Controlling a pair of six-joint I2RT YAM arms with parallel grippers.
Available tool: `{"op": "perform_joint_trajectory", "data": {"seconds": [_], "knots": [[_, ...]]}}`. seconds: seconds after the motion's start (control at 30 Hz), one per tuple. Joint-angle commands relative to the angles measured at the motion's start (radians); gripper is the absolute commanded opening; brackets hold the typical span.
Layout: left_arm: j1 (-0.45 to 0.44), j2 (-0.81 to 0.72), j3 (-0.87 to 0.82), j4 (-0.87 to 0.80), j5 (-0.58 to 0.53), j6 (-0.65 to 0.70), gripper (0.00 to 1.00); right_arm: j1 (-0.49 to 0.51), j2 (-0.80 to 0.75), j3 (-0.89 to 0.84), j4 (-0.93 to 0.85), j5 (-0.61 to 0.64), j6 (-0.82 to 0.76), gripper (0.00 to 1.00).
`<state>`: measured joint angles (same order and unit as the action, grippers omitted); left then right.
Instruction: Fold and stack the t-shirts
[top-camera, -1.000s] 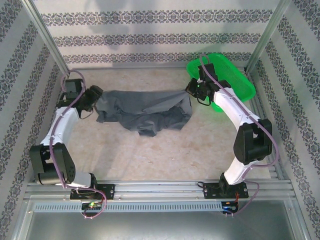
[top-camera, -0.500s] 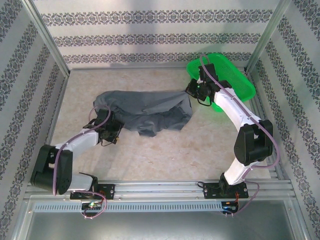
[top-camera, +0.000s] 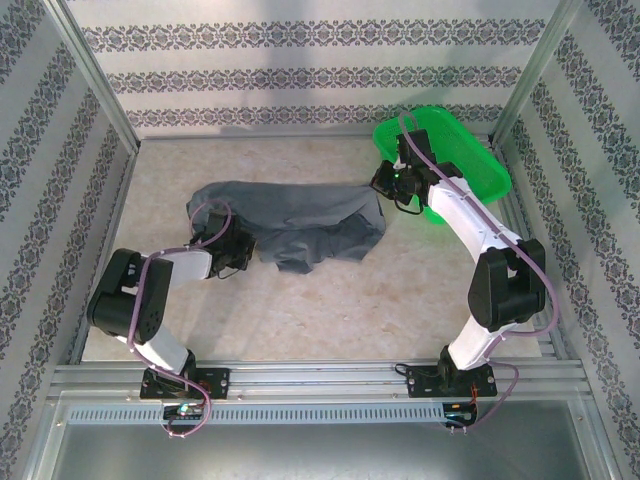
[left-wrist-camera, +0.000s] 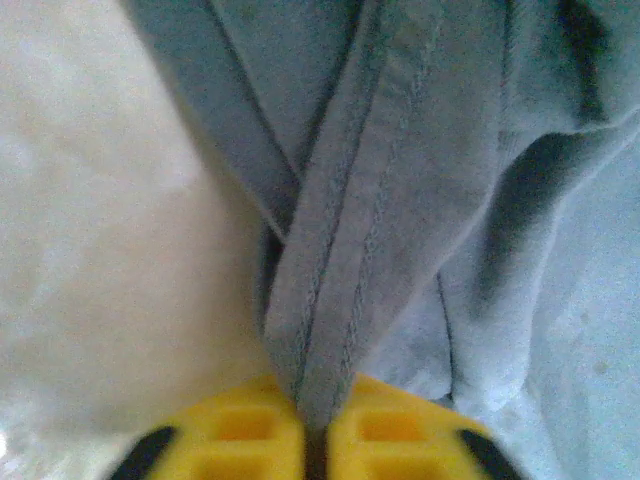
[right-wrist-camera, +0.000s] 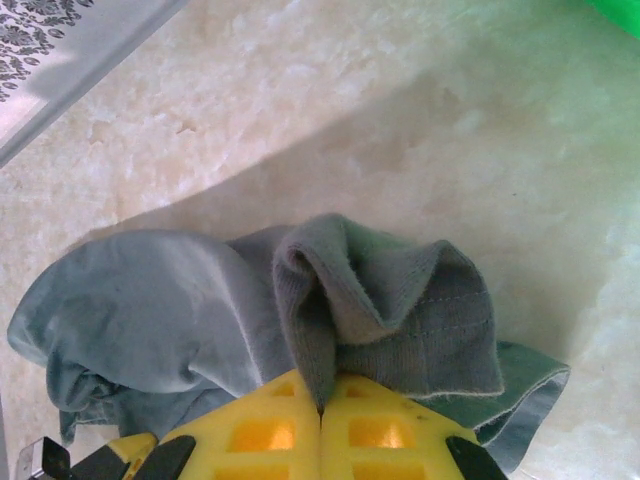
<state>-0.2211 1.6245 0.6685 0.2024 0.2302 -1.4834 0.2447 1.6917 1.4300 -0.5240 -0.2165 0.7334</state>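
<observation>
One slate-grey t-shirt (top-camera: 300, 225) is seen crumpled and stretched across the middle of the pale table (top-camera: 330, 310). Its right end is drawn toward the green basket (top-camera: 492, 170) at the far right. Its shape is hard to read: sleeves and collar cannot be told apart among the folds, and a little of its near left edge is covered by the left arm. A double-stitched hem at that edge is pinched between the closed yellow fingers (left-wrist-camera: 250, 435) of the left gripper (top-camera: 232, 252). A bunched fold at the right end is clamped by the right gripper (top-camera: 388, 183), whose jaws are pressed together on the cloth. The basket is partly hidden by the right arm.
</observation>
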Motion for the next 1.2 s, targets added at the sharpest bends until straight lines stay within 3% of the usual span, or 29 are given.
{"op": "perform_joint_trajectory", "data": {"seconds": [0.0, 0.13, 0.37, 0.6, 0.7, 0.8, 0.93, 1.03, 1.13, 1.17], "knots": [[-0.007, -0.04, 0.055, 0.04, -0.018, -0.014, 0.0, -0.016, -0.017, -0.002, 0.003, 0.002, 0.005, 0.0], [0.027, -0.137, 0.177, -0.089, -0.057, 0.054, 0.0, -0.046, 0.023, 0.07, 0.02, -0.004, -0.013, 0.0], [0.19, -0.185, 0.408, -0.134, 0.042, 0.077, 0.0, -0.089, 0.11, 0.349, -0.011, -0.012, -0.033, 0.0], [0.323, -0.284, 0.548, -0.23, 0.051, 0.118, 0.0, -0.069, 0.008, 0.476, -0.024, 0.049, -0.043, 0.0], [0.368, -0.35, 0.564, -0.331, 0.001, 0.176, 0.0, 0.007, -0.119, 0.356, -0.039, 0.101, -0.062, 0.0], [0.407, -0.416, 0.543, -0.4, -0.06, 0.242, 0.0, 0.152, -0.276, 0.119, -0.011, 0.168, -0.072, 0.0], [0.435, -0.45, 0.457, -0.427, -0.024, 0.257, 0.0, 0.332, -0.439, -0.244, 0.024, 0.246, -0.045, 0.0], [0.431, -0.484, 0.366, -0.512, -0.008, 0.269, 0.0, 0.327, -0.484, -0.482, 0.039, 0.221, 0.0, 0.0], [0.432, -0.54, 0.248, -0.591, -0.031, 0.269, 0.0, 0.274, -0.432, -0.615, 0.097, 0.041, -0.012, 0.0], [0.431, -0.555, 0.222, -0.61, -0.039, 0.273, 0.0, 0.259, -0.407, -0.625, 0.098, -0.024, -0.016, 0.06]]}}
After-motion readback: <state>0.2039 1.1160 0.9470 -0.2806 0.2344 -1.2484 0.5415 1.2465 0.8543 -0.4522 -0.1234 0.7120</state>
